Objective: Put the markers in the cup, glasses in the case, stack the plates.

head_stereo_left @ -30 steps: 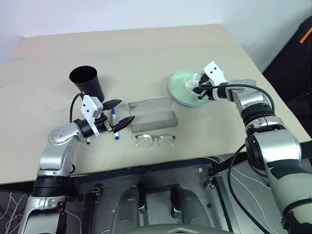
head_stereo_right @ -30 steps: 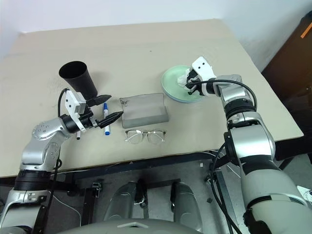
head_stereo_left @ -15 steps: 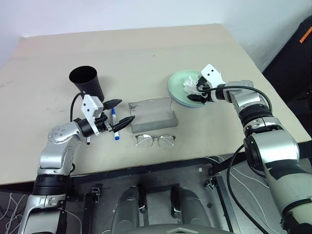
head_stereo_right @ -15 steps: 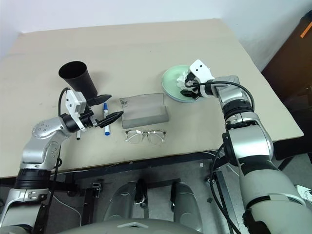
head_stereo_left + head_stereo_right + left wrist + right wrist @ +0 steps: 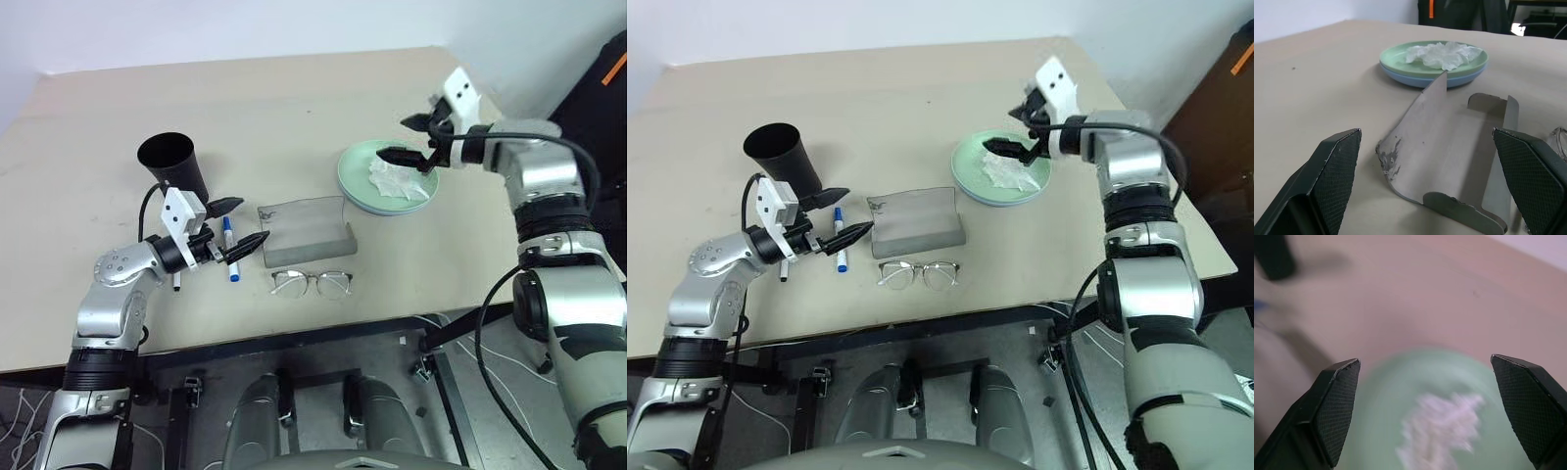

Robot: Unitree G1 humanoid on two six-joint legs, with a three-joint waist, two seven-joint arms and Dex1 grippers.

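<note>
The black cup (image 5: 174,162) stands upright at the left. My left gripper (image 5: 247,223) hovers open just right of it, over the blue-capped marker (image 5: 229,249) lying on the table. The second marker (image 5: 176,283) peeks out from under that wrist. The grey case (image 5: 307,231) lies open mid-table, with the glasses (image 5: 312,283) in front of it. The mint green plate (image 5: 351,171) sits on the light blue plate (image 5: 1415,81), with crumpled white tissue (image 5: 397,179) on top. My right gripper (image 5: 400,137) hangs open above the plates, holding nothing.
The beige table (image 5: 294,108) stretches bare behind the objects. Its front edge runs just below the glasses, its right edge just beyond the plates. Dark furniture (image 5: 598,108) stands past the right edge.
My right gripper opened, left the tissue on the green plate and rose up away from it. The left arm has not moved.
</note>
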